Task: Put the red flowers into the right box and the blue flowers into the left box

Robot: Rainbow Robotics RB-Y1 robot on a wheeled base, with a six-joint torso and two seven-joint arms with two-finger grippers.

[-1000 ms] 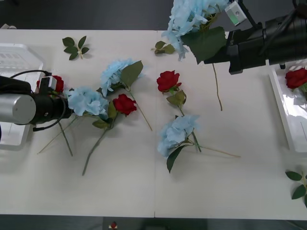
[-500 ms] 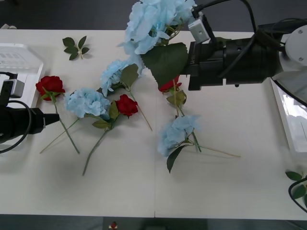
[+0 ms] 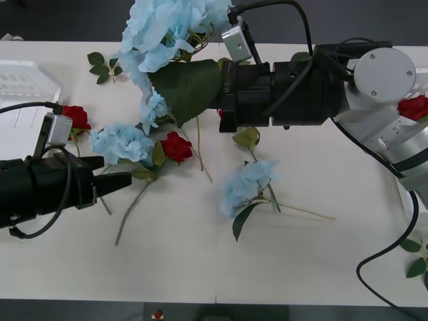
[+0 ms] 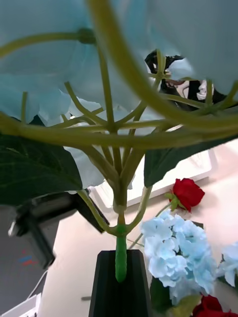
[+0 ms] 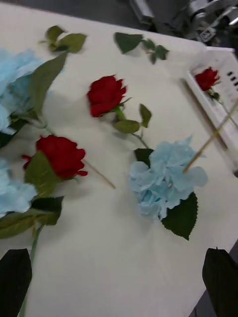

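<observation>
My right gripper (image 4: 120, 282) is shut on the green stem of a blue flower (image 3: 167, 27), held high over the table's middle-left; its big leaf hides the right gripper (image 3: 226, 87) in the front view. Other blue flowers (image 3: 120, 142) (image 3: 247, 184) and red flowers (image 3: 175, 146) (image 3: 75, 117) lie on the table. My left gripper (image 3: 110, 174) hangs open at the lower left, its fingers (image 5: 220, 275) wide apart, just short of the nearest blue cluster. The left box (image 3: 20, 80) sits at the far left. The right box (image 3: 401, 150) holds a red flower (image 3: 413, 107).
Loose leaf sprigs lie at the back left (image 3: 103, 65) and at the front right corner (image 3: 414, 257). The right arm spans the table above the flowers. The white table's front edge (image 3: 200, 267) is mostly bare.
The right arm has swung left across the table, carrying the blue flower from the right side to above the middle-left. The left arm pulled back, then came forward again with its fingers open.
</observation>
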